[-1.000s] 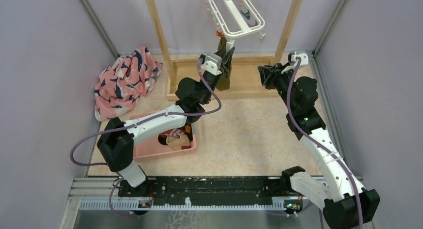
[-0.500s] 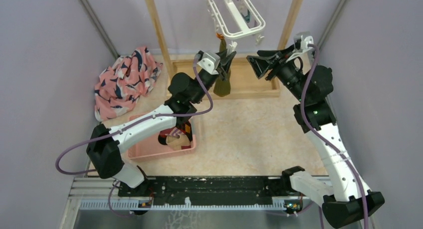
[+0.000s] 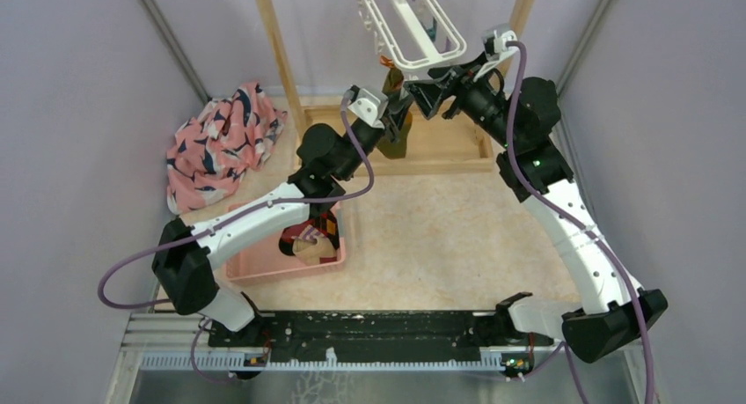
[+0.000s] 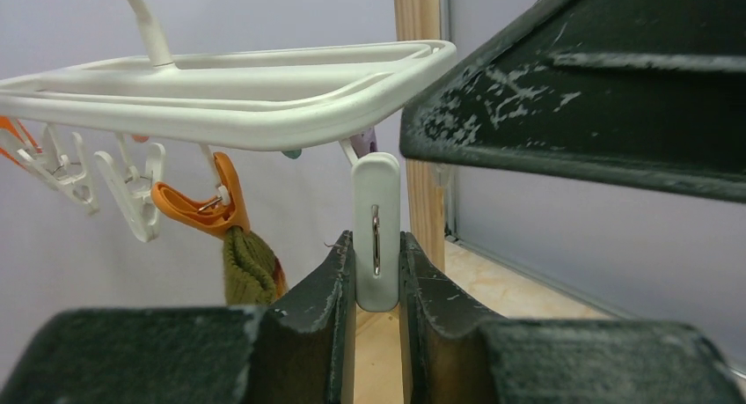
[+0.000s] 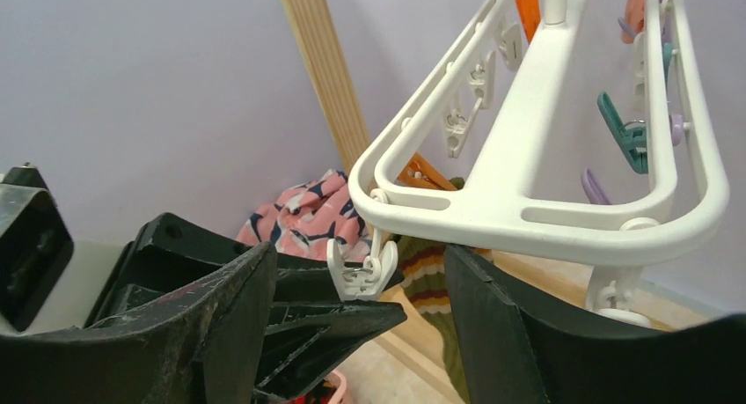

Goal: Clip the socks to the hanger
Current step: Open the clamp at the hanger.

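Note:
The white hanger (image 3: 413, 34) hangs from the wooden rack. Its frame (image 4: 229, 91) carries small coloured clips. An olive-green striped sock (image 4: 249, 268) dangles from an orange clip (image 4: 198, 206) and shows behind the arms (image 3: 396, 142). My left gripper (image 4: 376, 276) is shut on a white clip (image 4: 376, 246) at the hanger's near end, one finger on each side. My right gripper (image 5: 361, 263) is wide open just under the hanger's end (image 5: 545, 202), straddling that white clip (image 5: 361, 272) and the left gripper's fingertips (image 5: 352, 320). An argyle sock (image 3: 312, 237) lies in the pink basket.
The pink basket (image 3: 255, 265) sits under the left arm. A big pink patterned cloth (image 3: 220, 144) lies at the back left. The rack's wooden posts (image 3: 277, 61) and base tray (image 3: 449, 144) stand behind both grippers (image 3: 413, 96).
The right arm has swung up and left, from beside the rack's base to the hanger's end, and its jaws have opened wide. The left gripper has stayed shut at the hanger.

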Action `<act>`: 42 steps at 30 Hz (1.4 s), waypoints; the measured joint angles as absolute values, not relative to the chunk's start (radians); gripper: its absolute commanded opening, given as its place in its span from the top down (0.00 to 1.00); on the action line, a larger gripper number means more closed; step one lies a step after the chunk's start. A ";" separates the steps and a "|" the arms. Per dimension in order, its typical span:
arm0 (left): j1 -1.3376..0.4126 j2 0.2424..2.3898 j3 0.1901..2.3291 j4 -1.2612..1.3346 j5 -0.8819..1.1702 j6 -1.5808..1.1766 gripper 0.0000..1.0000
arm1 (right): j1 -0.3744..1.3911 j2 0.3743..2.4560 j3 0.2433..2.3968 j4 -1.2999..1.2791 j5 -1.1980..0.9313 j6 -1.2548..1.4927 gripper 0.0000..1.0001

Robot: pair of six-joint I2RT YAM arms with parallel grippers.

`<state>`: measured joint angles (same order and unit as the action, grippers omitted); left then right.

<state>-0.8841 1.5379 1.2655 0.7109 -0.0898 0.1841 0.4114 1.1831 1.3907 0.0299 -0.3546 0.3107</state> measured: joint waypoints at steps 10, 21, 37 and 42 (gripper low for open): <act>-0.874 1.535 1.266 0.693 -0.072 0.146 1.00 | 0.412 1.235 1.415 0.001 -0.341 0.308 0.36; -0.873 1.535 1.280 0.663 -0.070 0.142 1.00 | 0.412 1.241 1.423 -0.007 -0.342 0.312 0.50; -0.873 1.535 1.282 0.650 -0.070 0.142 1.00 | 0.413 1.241 1.423 -0.016 -0.345 0.318 0.45; -0.873 1.535 1.282 0.650 -0.070 0.142 1.00 | 0.413 1.241 1.423 -0.016 -0.345 0.318 0.46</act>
